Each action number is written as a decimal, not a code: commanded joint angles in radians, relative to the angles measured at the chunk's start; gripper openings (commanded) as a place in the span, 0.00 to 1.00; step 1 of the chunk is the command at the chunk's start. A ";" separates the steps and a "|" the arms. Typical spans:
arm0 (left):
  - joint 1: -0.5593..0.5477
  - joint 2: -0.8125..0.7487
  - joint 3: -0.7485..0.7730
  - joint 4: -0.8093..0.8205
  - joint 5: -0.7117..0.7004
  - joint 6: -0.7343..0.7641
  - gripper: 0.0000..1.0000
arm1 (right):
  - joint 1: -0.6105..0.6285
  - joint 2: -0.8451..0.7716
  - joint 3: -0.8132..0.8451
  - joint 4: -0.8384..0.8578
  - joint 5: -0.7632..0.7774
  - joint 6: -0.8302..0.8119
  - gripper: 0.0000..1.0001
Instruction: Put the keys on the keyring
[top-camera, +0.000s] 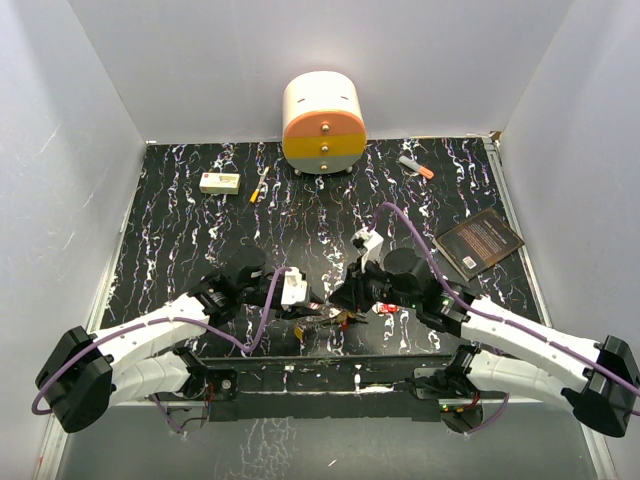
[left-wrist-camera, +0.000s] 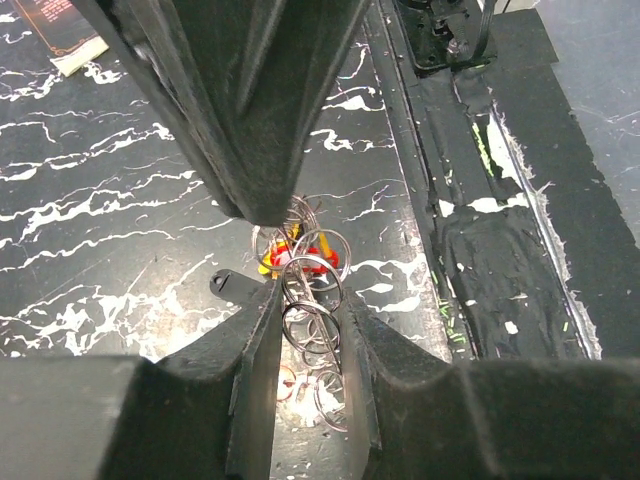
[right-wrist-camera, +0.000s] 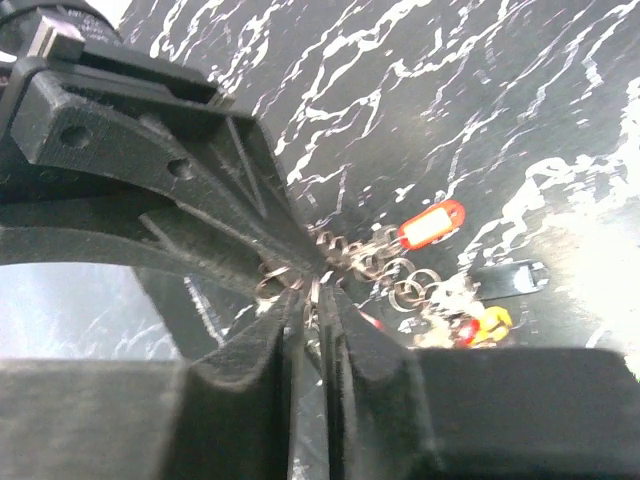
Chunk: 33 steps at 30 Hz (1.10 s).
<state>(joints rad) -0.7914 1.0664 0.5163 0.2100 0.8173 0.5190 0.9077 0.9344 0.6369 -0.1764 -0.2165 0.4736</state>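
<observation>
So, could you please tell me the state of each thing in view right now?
Left gripper: closed on the keyring.
Right gripper: nearly shut, by the keyring but not holding it.
Keyring: gripped by the left gripper only.
Keys: bunched by the rings; attachment unclear.
Drawer unit: all three drawers shut.
Book: closed, lying flat.
Marker pen: lying flat.

We see a plain pale back wall (top-camera: 300, 40) closing the booth, with a left wall (top-camera: 50, 150) and a right wall (top-camera: 590, 110) angling in. Below us lies the table (top-camera: 200, 230), black with white marble veins. At its far edge stands a small rounded drawer unit (top-camera: 323, 123), cream, orange, yellow and grey. The light is soft and even.
</observation>
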 joint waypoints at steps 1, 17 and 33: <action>0.001 -0.034 0.027 0.012 0.042 -0.046 0.00 | -0.005 -0.079 0.012 0.038 0.145 0.005 0.24; 0.001 -0.027 0.021 0.063 -0.003 -0.116 0.00 | -0.004 -0.128 -0.085 0.074 0.056 0.202 0.30; 0.001 -0.024 0.013 0.070 -0.015 -0.113 0.00 | -0.004 -0.186 -0.087 0.023 0.043 0.168 0.36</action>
<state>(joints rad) -0.7914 1.0637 0.5163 0.2638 0.7956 0.4122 0.9070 0.8284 0.5213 -0.1596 -0.2008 0.7036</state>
